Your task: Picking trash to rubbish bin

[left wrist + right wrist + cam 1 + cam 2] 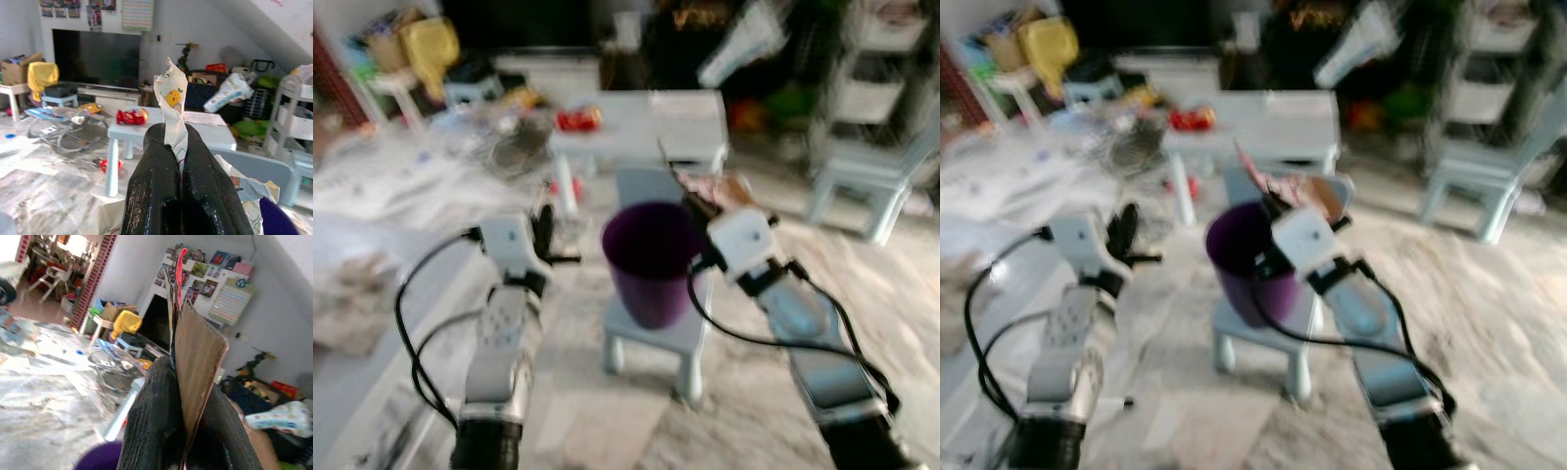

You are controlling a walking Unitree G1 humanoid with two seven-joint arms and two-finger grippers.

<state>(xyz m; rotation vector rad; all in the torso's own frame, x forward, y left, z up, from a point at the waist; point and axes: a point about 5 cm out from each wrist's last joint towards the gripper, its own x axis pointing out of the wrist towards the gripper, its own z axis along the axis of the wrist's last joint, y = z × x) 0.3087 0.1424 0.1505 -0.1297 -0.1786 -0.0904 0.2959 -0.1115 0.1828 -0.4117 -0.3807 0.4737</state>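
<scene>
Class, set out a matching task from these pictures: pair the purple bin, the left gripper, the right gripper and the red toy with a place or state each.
Things:
1. purple bin
2. left gripper
3. right gripper
4. red toy

Places or states:
A. lies on the white table
B. shut on brown cardboard
C. stands on a small pale stool
D. shut on a printed wrapper

Pairs: 1-C, 2-D, 3-B, 4-A

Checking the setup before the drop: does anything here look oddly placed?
Yes: the purple rubbish bin stands up on a small pale-blue chair rather than the floor, so a nudge might tip it.
</scene>
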